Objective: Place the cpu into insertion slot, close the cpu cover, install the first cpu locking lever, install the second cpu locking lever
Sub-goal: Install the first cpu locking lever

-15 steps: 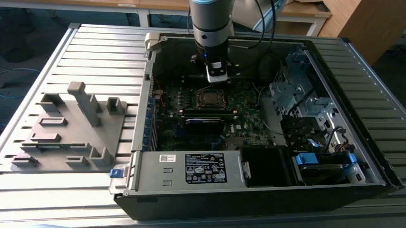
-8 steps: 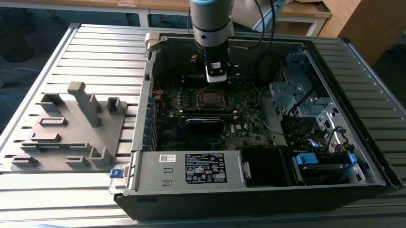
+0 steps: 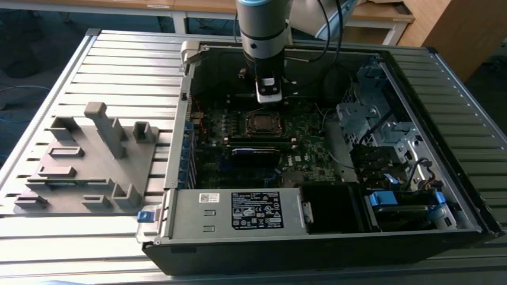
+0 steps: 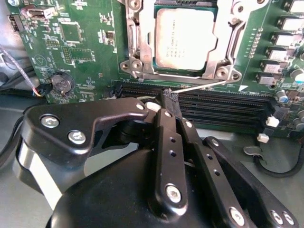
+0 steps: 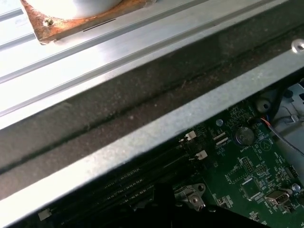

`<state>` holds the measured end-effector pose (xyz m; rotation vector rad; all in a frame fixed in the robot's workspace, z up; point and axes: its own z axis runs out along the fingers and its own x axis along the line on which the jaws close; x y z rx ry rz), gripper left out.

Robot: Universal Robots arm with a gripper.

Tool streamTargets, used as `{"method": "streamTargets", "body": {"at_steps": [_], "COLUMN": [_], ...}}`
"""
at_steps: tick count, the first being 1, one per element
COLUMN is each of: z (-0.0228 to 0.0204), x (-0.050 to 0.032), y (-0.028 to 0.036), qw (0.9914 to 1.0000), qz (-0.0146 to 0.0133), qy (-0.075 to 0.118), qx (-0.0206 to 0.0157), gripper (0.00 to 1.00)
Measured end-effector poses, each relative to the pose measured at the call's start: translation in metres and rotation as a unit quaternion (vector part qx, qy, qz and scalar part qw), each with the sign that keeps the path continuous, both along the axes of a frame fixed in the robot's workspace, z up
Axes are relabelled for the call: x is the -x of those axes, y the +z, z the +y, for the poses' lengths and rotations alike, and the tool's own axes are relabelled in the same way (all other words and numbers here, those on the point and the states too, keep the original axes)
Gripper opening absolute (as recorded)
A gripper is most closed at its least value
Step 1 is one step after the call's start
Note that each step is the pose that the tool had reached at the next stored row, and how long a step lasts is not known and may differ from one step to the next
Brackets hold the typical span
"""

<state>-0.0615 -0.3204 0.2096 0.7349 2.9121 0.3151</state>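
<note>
Jaws pinched together, tips meeting locking lever (image 4: 202,87) beside cpu cover (image 4: 144,42) edge.

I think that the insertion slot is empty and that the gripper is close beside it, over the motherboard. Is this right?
Not quite. The insertion slot is not empty: the cpu sits in it, as the second wrist view shows. The rest holds: the gripper is close beside it, over the motherboard.

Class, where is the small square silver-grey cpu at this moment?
In the second wrist view, the silver-grey square cpu lies in its metal-rimmed insertion slot on the green motherboard, just beyond the long black memory slots.
</note>
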Motion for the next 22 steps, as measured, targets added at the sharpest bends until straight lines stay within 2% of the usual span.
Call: {"method": "streamTargets", "body": {"at_steps": [7, 13, 22], "z": [0.0012, 0.0012, 0.0013], "x": [0.0000, 0.0000, 0.0000], "y": [-0.0002, -0.0021, -0.0038], "qw": [1.00000, 0.99998, 0.99998], "qz": [-0.0003, -0.0058, -0.0061], "qy": [-0.001, -0.001, -0.001], "qx": [0.0000, 0.0000, -0.0001], "gripper": [0.11, 0.11, 0.11]}}
